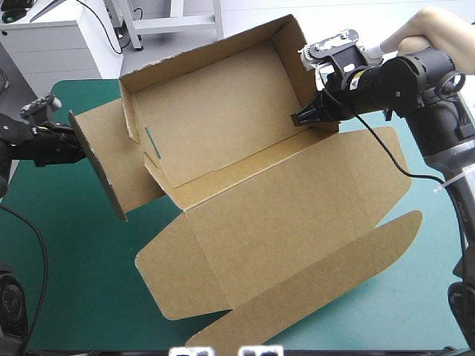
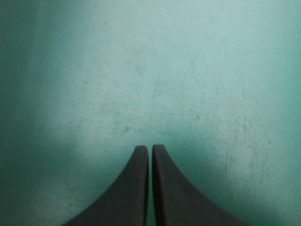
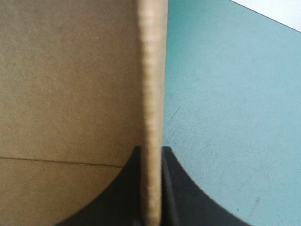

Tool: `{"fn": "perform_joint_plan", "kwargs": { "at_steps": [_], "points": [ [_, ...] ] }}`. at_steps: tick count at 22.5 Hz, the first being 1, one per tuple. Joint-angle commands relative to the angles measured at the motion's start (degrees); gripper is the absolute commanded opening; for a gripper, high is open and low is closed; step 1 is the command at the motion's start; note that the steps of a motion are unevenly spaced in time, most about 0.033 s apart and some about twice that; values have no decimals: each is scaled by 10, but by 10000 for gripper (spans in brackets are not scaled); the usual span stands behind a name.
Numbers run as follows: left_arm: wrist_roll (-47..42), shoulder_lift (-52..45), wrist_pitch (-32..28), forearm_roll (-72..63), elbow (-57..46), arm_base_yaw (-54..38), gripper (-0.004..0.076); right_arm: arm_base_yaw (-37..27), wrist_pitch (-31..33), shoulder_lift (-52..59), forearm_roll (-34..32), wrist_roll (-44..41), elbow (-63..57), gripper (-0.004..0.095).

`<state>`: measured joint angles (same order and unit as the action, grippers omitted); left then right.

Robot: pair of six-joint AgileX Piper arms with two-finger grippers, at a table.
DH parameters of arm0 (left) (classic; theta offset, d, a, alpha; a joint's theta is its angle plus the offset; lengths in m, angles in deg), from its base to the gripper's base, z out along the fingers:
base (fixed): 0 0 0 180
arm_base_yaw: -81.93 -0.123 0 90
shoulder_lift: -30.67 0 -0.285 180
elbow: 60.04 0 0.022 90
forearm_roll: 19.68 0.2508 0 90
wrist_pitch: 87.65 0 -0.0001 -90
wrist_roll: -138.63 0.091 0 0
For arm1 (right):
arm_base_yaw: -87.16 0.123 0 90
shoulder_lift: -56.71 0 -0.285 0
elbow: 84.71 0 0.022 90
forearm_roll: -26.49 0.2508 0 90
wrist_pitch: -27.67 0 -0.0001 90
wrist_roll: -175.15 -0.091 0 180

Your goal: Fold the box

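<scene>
1. The box [image 1: 245, 185] is found in the middle of the surface [image 1: 74, 282], reaching toward the far edge. Its walls are raised into an open tray. The lid [image 1: 297, 230] is spread flat toward the near edge.
2. The right end wall [image 1: 300, 63] is pinched by the right gripper [image 1: 310, 115]. In the right wrist view the edge of the board is seen squeezed between the two black fingers [image 3: 183, 188], so the box is gripped tight there.
3. The left gripper [image 2: 149, 150] is clenched with nothing in it. Only the teal-green cover [image 2: 188, 70] is seen ahead of it.
4. In the high view the left gripper is seen near the left edge of the surface, just beside the outer face of the left flap [image 1: 111, 159]. Whether the flap is touched cannot be told.
5. The step in hand is judged to be the left end, because that flap is stuck out sideways and is not yet tucked.
6. The right end wall should be held firm but not pulled, so that the tray is not dragged or tipped.
7. The left flap is best pushed slowly from its outer face, in toward the tray.
8. The push should be given close to the fold line, so that the board is bent at the crease and not in its middle.
9. The push should be stopped if the whole box is seen to slide.
</scene>
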<state>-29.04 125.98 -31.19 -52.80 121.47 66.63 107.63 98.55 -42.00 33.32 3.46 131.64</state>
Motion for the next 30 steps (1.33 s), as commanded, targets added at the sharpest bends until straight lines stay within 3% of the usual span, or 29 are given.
{"fn": "perform_joint_plan", "kwargs": {
  "at_steps": [1, 4, 13, 20, 30],
  "points": [
    [24, -21, -20, -36, 1, 46, 11, 1, -61, 27, 19, 0, 20, -20],
    [21, -21, -17, -51, -1, 79, 11, 1, -63, 22, 14, 0, 20, -20],
    [77, -48, 15, -266, -1, 97, 11, 1, -85, -49, -7, -38, 20, -19],
    [72, -110, 12, -270, -1, 122, 4, 1, -77, -63, -35, -52, 20, -20],
    [89, -114, 51, -336, -1, 122, 4, 1, -63, -64, -35, -52, 20, -18]
  ]
}}
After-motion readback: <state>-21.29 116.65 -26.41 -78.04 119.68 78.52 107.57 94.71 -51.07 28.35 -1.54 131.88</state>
